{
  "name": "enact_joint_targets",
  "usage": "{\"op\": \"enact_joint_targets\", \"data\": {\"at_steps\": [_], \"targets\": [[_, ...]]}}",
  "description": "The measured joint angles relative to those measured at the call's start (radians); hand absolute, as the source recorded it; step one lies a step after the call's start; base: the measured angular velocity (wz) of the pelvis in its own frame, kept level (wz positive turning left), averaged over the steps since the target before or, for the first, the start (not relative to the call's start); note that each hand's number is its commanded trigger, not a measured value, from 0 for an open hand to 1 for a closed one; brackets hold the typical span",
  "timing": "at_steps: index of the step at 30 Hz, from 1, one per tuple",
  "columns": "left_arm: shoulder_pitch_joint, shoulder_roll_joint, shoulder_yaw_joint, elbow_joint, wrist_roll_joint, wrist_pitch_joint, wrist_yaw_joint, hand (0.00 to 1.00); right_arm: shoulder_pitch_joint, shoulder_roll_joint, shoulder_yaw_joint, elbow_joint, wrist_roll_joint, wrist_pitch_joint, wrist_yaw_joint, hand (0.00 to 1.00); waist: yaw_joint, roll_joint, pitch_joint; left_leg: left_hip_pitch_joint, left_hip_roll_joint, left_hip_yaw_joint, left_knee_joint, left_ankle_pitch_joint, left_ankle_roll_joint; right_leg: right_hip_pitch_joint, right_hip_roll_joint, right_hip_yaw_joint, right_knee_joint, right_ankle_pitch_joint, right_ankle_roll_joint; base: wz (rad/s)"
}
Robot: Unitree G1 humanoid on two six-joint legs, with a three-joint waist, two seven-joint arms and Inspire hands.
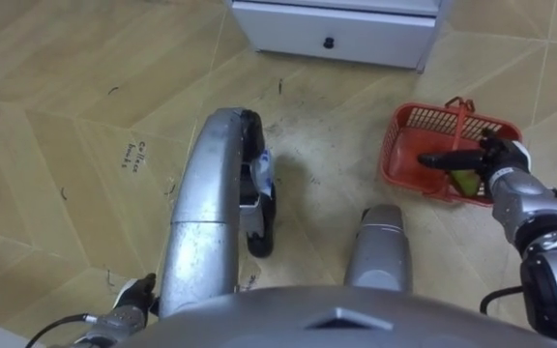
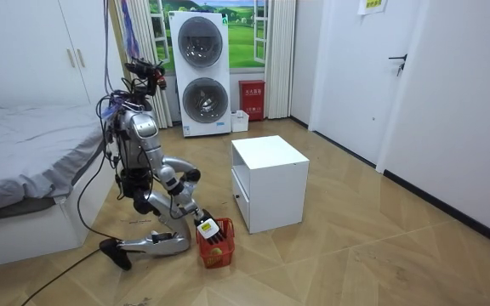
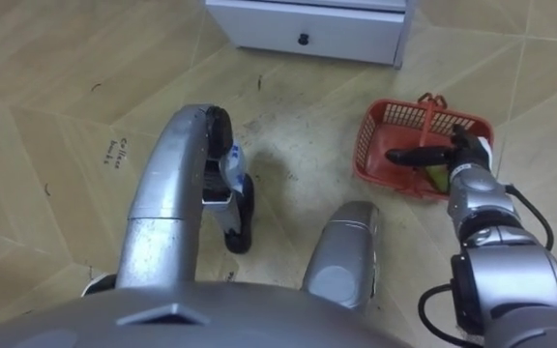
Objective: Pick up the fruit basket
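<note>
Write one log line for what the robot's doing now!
pose: kneeling by cabinet | right robot hand: open, over basket | basket: on floor | left robot hand: low at side

Soft, even light is falling from overhead onto the wooden floor (image 1: 85,87), keeping it bright with no hard-edged shadows. A paler sheen is spreading across the boards in the middle of the eye views, just left of the red basket (image 1: 395,155), whose mesh is catching the light evenly. A thin dark band is lying under the front of the white cabinet (image 1: 356,34). The room view is looking bright throughout: the window (image 2: 249,34) is glowing green behind the washing machines (image 2: 204,72), the floor is mirroring the pale wall at the room view's right, and shade is gathering beneath the bed (image 2: 24,144).
</note>
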Motion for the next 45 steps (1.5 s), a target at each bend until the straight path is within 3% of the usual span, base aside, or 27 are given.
{"op": "enact_joint_targets", "data": {"at_steps": [11,14,15,37,45], "targets": [[-0.012,0.0,-0.001,0.0,-0.004,0.0,-0.024,0.0,-0.005,0.007,0.002,0.009,0.077,0.0,0.05,0.03,0.025,-0.006,0.0035,-0.01,-0.001,-0.001,0.001,0.002,-0.003,-0.014,0.0,0.0,0.005,0.0,0.0,0.0],[-0.012,0.0,-0.001,0.0,-0.004,0.0,-0.037,0.0,-0.007,0.007,0.002,0.009,0.077,0.0,0.06,0.83,0.026,-0.005,0.0034,-0.016,-0.001,-0.001,0.001,0.003,-0.003,-0.016,0.001,0.0,0.005,0.0,0.0,0.0],[-0.012,0.0,0.0,0.0,-0.004,0.0,-0.039,0.0,-0.008,0.007,0.003,0.009,0.077,0.0,0.063,1.0,0.026,-0.006,0.0036,-0.017,-0.001,-0.001,0.001,0.003,-0.003,-0.016,0.001,0.0,0.005,0.0,0.0,0.0],[-0.015,0.0,0.0,-0.002,-0.004,0.002,-0.076,0.0,-0.003,0.001,0.04,0.023,0.082,0.0,0.093,1.0,0.049,-0.004,0.0023,-0.015,0.0,-0.005,0.001,0.003,-0.004,-0.013,0.003,-0.005,0.005,0.0,0.0,0.0],[-0.036,0.0,0.0,0.001,-0.004,0.005,-0.076,0.0,-0.003,0.003,0.04,0.047,0.086,0.0,0.091,1.0,0.05,-0.002,0.0013,-0.015,0.001,-0.018,0.008,0.003,-0.005,-0.006,0.016,-0.012,0.006,0.0,0.0,0.0]]}}
